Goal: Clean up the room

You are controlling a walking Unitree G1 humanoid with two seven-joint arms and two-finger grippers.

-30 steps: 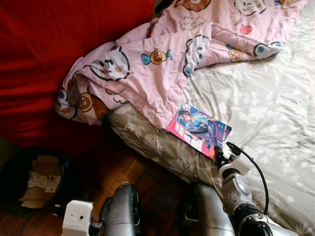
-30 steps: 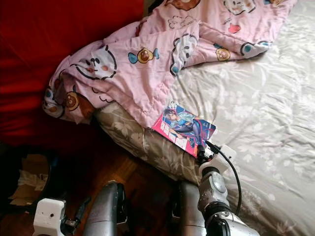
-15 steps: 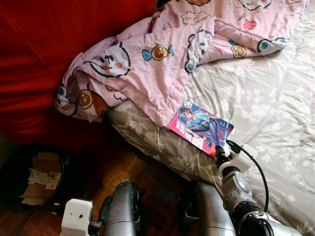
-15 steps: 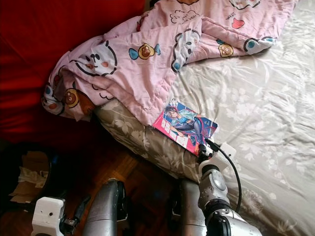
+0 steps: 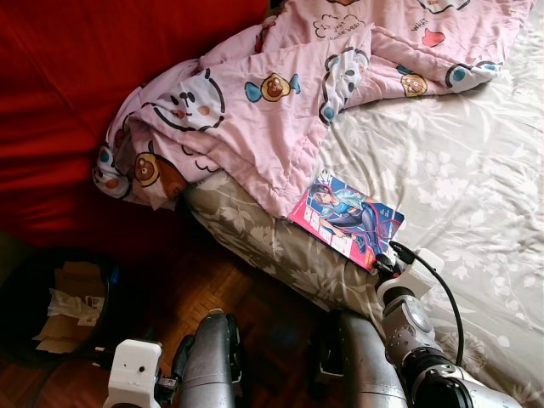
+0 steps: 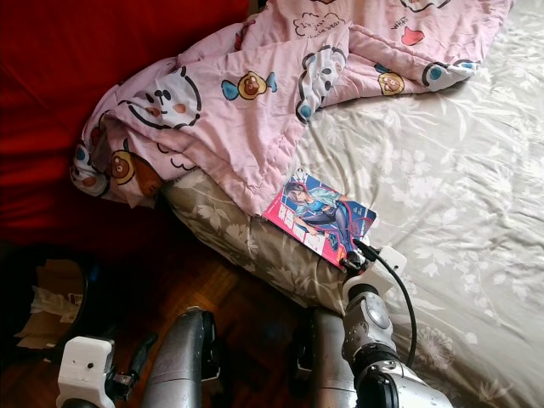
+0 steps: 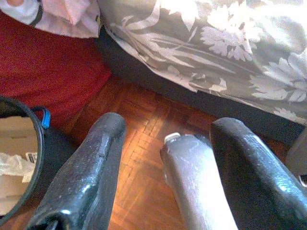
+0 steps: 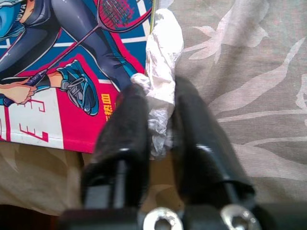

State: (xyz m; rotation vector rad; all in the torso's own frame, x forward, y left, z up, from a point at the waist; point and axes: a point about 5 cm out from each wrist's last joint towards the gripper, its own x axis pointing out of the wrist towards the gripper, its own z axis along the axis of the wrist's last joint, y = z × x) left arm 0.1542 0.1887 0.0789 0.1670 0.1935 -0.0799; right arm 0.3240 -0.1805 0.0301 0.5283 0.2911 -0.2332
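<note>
A crumpled white plastic wrapper (image 8: 162,52) lies on the floral bed sheet, against the near corner of a pink and blue comic book (image 5: 347,219). My right gripper (image 8: 159,91) is shut on the wrapper's lower end, its fingers resting on the sheet at the book's corner (image 5: 380,265). My left gripper (image 7: 170,122) hangs open over the wooden floor beside the bed, with nothing between its fingers.
A black bin (image 5: 110,285) holding paper scraps stands on the floor to my left. A pink cartoon blanket (image 5: 255,102) drapes over the bed's corner, against red fabric (image 5: 68,85). The bed (image 5: 442,170) stretches to the right. My legs (image 5: 212,357) stand at the bed's edge.
The camera has shifted slightly. My right gripper stays at the book's near corner, and nothing on the bed has moved.
</note>
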